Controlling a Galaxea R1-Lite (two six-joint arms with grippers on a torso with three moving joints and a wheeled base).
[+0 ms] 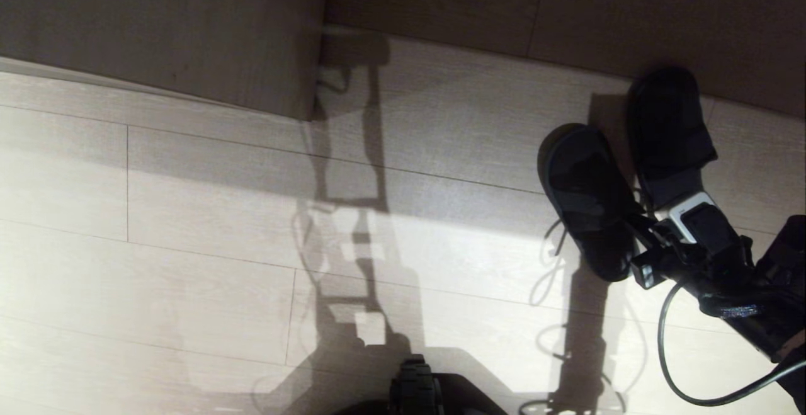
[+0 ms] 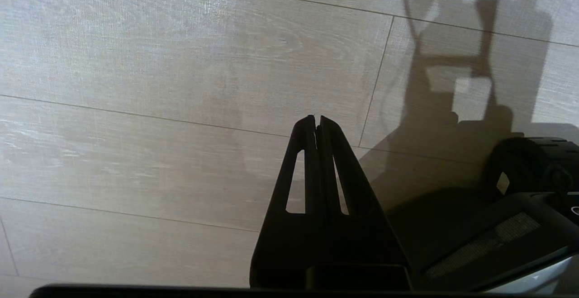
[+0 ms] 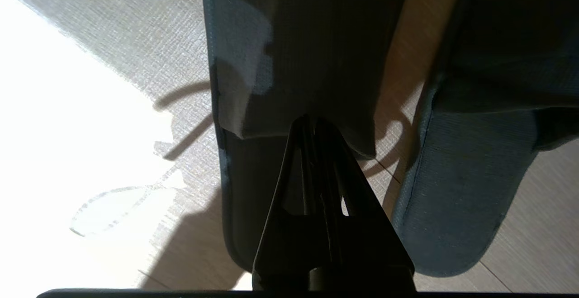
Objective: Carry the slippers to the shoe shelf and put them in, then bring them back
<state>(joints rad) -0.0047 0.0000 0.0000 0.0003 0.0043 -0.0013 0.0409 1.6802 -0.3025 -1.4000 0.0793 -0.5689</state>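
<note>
We see a pale wood-grain floor [image 1: 189,226] filling most of the head view, half in bright light and half under the robot's own long shadow. Along the far edge runs a beige wood-grain panel [image 1: 164,31], its corner standing on the floor.

The slippers [image 1: 589,198] lie side by side on the floor at the right, toes toward the panel, the two close together but with a strip of floor between them.

Our right gripper [image 3: 312,121] sits low by the middle of the left-hand slipper, its fingers pressed together with the tips at the edge of the toe band; we cannot tell whether they pinch any fabric.

Our left gripper [image 2: 315,119] hangs parked over bare floor, its fingers together on nothing.
</note>
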